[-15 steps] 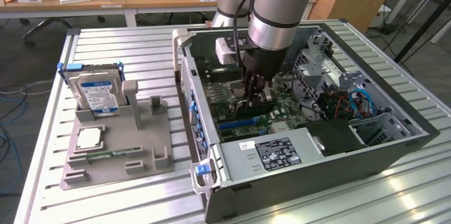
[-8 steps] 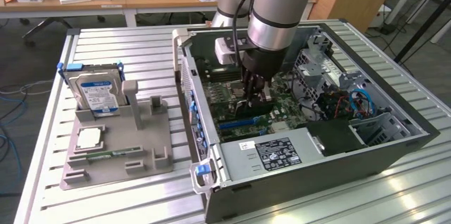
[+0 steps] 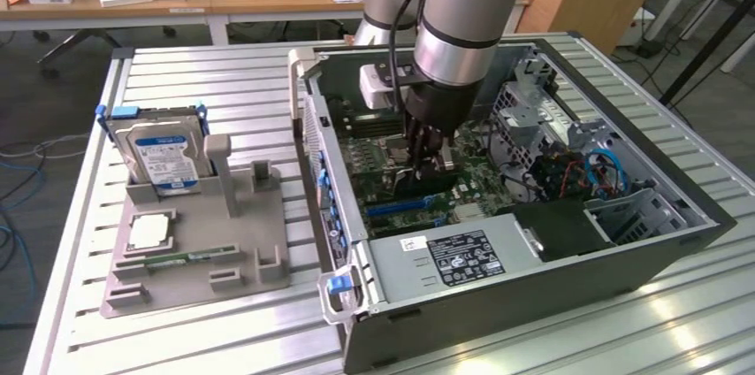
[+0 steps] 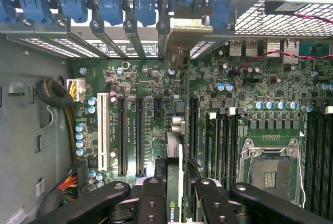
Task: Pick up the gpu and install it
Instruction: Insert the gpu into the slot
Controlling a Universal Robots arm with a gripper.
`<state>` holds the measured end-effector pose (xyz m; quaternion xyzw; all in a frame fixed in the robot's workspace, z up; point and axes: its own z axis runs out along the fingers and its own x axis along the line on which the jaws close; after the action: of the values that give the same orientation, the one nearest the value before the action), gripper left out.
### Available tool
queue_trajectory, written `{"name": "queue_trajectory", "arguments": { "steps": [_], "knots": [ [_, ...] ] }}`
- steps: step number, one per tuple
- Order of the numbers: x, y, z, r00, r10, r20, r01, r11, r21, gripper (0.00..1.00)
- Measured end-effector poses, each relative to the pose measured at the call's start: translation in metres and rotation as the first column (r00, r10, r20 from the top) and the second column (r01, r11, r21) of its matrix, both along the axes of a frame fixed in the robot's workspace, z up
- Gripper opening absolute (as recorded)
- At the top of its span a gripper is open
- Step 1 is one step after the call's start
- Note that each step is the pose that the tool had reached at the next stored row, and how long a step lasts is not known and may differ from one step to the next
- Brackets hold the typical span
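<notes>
gpu (image 4: 175, 153) stands on edge between the claw (image 4: 177, 195) fingers — claw half closed, clamped on its faces. Long axis runs straight ahead of the claw, pale bracket (image 4: 190, 28) at the far end. Motherboard (image 4: 130, 130) lies just beneath — inside the open computer case (image 3: 660, 242) on the bench (image 3: 212, 74).

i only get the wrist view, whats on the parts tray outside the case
Observer: The hard drive stands upright at the back of the grey tray, on the exterior view's left of the case.
Operator: memory stick there too
Observer: Yes, the memory stick lies flat near the tray's front edge.
Operator: how deep is the gpu in the case
Observer: The gpu hangs under the arm, well below the case's rim and close over the board; I cannot tell whether it touches.
</notes>
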<state>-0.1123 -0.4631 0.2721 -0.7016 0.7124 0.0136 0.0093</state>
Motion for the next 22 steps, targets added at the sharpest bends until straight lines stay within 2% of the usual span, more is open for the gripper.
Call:
{"name": "queue_trajectory", "arguments": {
  "steps": [22],
  "knots": [
    [-0.0009,0.0000,-0.0032,1.0000,0.000,0.0000,0.000,1.0000,0.0000,0.26]
  ]
}}
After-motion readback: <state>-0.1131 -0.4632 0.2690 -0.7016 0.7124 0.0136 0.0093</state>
